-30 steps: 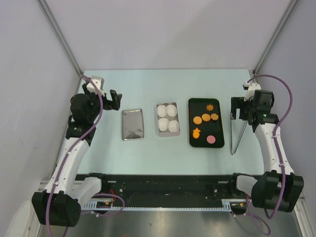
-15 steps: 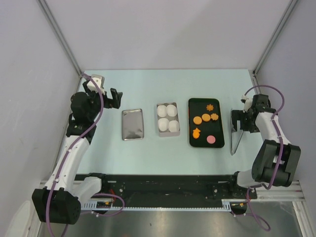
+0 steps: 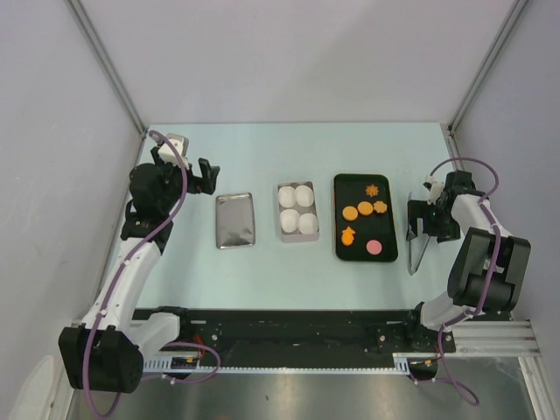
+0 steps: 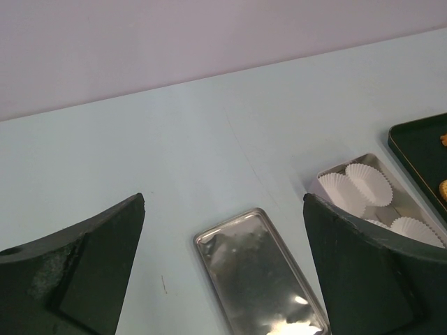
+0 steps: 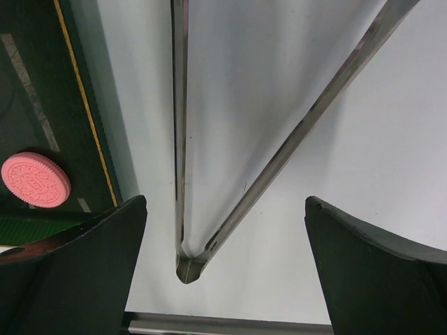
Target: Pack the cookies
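Note:
The cookies lie on a black tray (image 3: 388, 229): several orange ones (image 3: 365, 208), round and flower or star shaped, and one pink round one (image 3: 374, 248). The pink cookie (image 5: 35, 180) also shows at the left of the right wrist view. My right gripper (image 3: 426, 217) (image 5: 222, 209) is open and points down over metal tongs (image 3: 416, 245) (image 5: 279, 146) lying right of the tray, its fingers either side of the tongs' hinged end. My left gripper (image 3: 201, 175) (image 4: 223, 202) is open and empty, above the table behind a flat metal lid (image 3: 235, 220) (image 4: 262, 276).
A metal tin (image 3: 283, 229) (image 4: 412, 202) holding several white paper cups (image 3: 297, 210) (image 4: 356, 185) stands between the lid and the black tray (image 4: 419, 150) (image 5: 42, 84). Walls close the left, right and back sides. The table's near edge rail (image 5: 230, 324) is just below the tongs.
My right arm has folded in and lowered its gripper over the tongs. My left gripper has shifted only slightly. Cookies, tin and lid have not moved.

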You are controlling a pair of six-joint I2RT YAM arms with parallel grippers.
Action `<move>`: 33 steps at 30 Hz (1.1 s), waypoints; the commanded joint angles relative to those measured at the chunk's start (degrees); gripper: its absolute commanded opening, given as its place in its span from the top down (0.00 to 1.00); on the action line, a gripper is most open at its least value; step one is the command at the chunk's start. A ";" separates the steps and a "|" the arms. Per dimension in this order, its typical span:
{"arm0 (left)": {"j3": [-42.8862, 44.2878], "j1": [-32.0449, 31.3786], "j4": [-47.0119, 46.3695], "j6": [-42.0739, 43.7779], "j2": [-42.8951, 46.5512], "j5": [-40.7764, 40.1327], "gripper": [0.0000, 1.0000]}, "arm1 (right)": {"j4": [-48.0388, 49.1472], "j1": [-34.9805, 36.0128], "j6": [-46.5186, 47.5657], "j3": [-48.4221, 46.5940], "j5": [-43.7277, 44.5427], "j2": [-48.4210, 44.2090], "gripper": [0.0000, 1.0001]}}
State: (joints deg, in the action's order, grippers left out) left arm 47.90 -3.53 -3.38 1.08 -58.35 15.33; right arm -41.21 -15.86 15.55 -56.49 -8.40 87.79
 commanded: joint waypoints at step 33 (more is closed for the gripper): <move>-3.51 -0.16 -4.36 0.94 0.16 1.10 0.00 | 9.04 7.69 -5.53 1.91 11.04 4.50 0.04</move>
State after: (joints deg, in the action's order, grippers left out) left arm 44.75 -3.53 -5.43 1.13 -58.94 15.35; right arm -33.56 -7.42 10.87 -54.57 1.26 91.64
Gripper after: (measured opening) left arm 0.996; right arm 0.967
